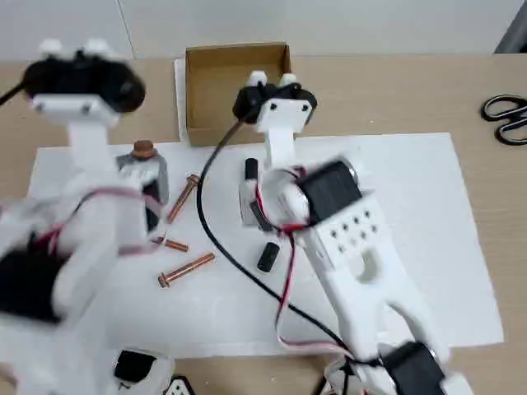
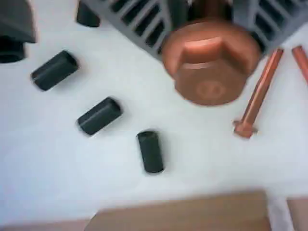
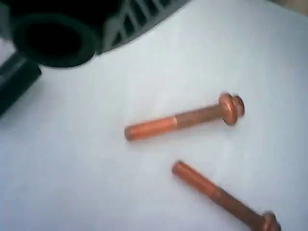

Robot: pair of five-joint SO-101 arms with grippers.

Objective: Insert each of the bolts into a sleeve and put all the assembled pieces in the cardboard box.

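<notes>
The gripper point(image 3: 67, 33) holds a black sleeve point(image 3: 53, 41), seen end-on with its hollow bore facing the camera. A ribbed grey finger point(image 3: 137, 17) sits against the sleeve. A dark bar point(image 3: 14, 82) lies just beside the sleeve; it cannot be identified. Two copper bolts lie flat on the white sheet point(image 3: 96, 183), near each other but not touching and not parallel. The first bolt point(image 3: 185, 118) shows whole. The second bolt point(image 3: 219, 197) has its head cut by the frame edge. A tan strip of table point(image 3: 294, 4) shows beyond the sheet.
</notes>
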